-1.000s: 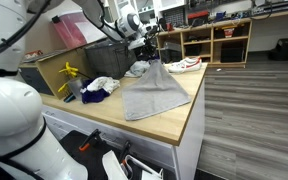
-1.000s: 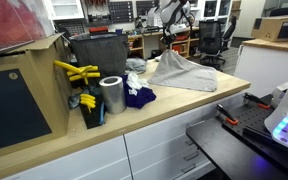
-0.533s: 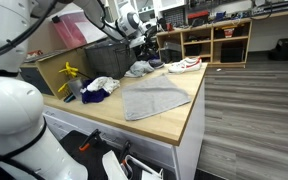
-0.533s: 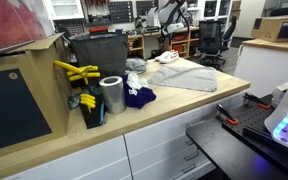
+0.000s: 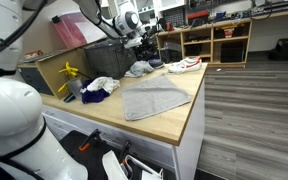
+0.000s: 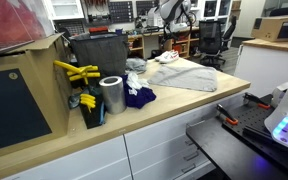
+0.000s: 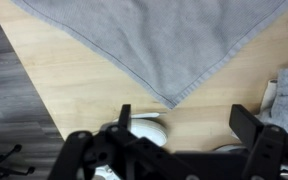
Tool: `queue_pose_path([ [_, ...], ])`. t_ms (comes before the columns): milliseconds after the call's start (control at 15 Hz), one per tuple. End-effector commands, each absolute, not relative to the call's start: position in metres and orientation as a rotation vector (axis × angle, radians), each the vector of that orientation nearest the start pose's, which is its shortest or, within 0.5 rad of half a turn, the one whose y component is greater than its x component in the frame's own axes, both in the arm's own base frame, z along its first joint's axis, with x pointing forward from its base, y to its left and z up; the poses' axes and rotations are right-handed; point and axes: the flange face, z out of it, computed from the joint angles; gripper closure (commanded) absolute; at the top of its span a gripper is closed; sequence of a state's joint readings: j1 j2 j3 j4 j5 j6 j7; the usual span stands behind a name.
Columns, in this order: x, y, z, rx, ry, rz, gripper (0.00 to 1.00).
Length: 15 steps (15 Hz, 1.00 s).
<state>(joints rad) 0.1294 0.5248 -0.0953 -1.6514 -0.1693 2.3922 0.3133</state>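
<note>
1. Pincer (image 7: 182, 115) status: fingers spread wide, nothing between them. It hangs above the table (image 7: 69, 95) and touches nothing.
2. Grey cloth (image 7: 164, 40) lies spread flat on the table, under and ahead of the pincer. In the wrist view its nearest corner points straight at the gap between the fingers, and the tip stops just short of them. No contact.
3. Crumpled garment (image 5: 137, 69), grey-white, sits almost under the pincer in an exterior view, just beside that cloth corner.
4. White shoe (image 5: 187, 64) lies off to one side of the pincer, near the table's edge and close to the cloth's border. Can't tell whether they touch.
5. Clothes pile (image 5: 99, 87), blue and white, is on the opposite side of the pincer from the shoe, near the cloth's long edge.
6. Metal can (image 6: 111, 95) stands upright beside that pile, well apart from the pincer.
</note>
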Motion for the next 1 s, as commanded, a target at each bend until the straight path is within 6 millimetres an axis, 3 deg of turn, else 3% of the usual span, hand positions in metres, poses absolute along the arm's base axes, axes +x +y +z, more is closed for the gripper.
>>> queue_pose_path([
  [0,0.656,0.023,0.350,-3.213,0.255,-0.277,0.00],
  [533,0.589,0.034,0.401,-3.198,0.237,-0.061,0.00],
  [933,0.561,0.037,0.456,-3.202,0.150,0.014,0.00],
])
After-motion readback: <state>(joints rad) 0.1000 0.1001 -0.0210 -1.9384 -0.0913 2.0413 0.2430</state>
